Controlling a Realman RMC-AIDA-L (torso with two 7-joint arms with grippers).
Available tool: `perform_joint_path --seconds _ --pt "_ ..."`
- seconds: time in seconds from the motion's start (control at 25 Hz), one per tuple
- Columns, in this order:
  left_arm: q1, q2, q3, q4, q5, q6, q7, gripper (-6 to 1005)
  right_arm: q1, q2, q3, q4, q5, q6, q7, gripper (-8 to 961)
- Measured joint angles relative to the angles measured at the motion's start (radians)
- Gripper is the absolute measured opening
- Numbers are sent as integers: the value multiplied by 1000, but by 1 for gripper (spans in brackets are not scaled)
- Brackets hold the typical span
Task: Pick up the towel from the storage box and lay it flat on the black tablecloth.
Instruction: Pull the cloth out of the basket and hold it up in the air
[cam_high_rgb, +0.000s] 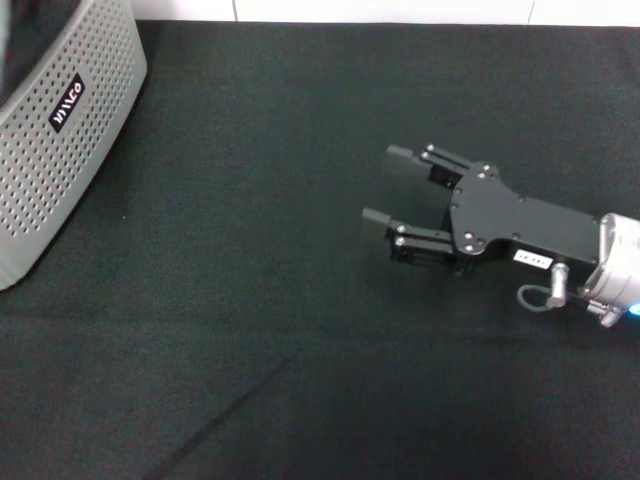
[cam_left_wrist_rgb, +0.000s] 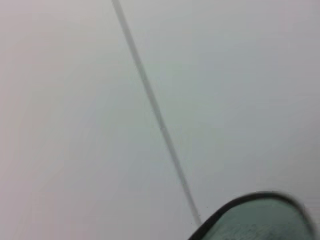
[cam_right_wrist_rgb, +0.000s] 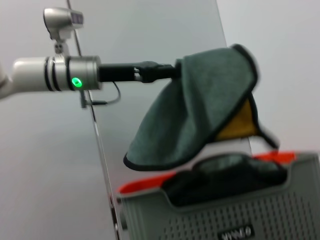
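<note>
In the right wrist view, the towel (cam_right_wrist_rgb: 200, 105) hangs grasped in the left end effector (cam_right_wrist_rgb: 172, 70), lifted above the storage box (cam_right_wrist_rgb: 225, 210). It droops grey-green side out, with a patch of yellow-orange showing at its lower edge and black trim along the border; its lowest fold hangs just above the dark and orange cloths heaped in the box. The right end effector (cam_high_rgb: 385, 185) hovers low over the black tablecloth (cam_high_rgb: 260, 330), well apart from the box, its fingers (cam_high_rgb: 400, 153) spread and empty.

The tablecloth covers the tabletop edge to edge, faintly creased toward the near side, with a pale strip of wall beyond its far edge. A plain light wall with a thin dark seam (cam_left_wrist_rgb: 150, 100) stands behind the lifted towel.

Only the right wrist view shows the left arm and the whole hanging towel. The head view catches just the perforated side of the box with its logo patch at the left. The left wrist view shows mostly wall, with a trimmed corner of the towel at its edge.
</note>
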Motion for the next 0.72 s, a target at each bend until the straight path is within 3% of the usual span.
perform_joint_path --seconds 0.28,0.44,0.72 --pt "1 5 -1 -122 -218 37 130 26 3 -16 52 -10 0 -85 -18 841" --pt "-6 5 -2 -206 -314 123 230 26 7 -20 98 -12 -4 -148 -21 842" --pt "-25 14 0 -356 -388 271 343 25 8 -60 141 -30 -1 -190 -8 842"
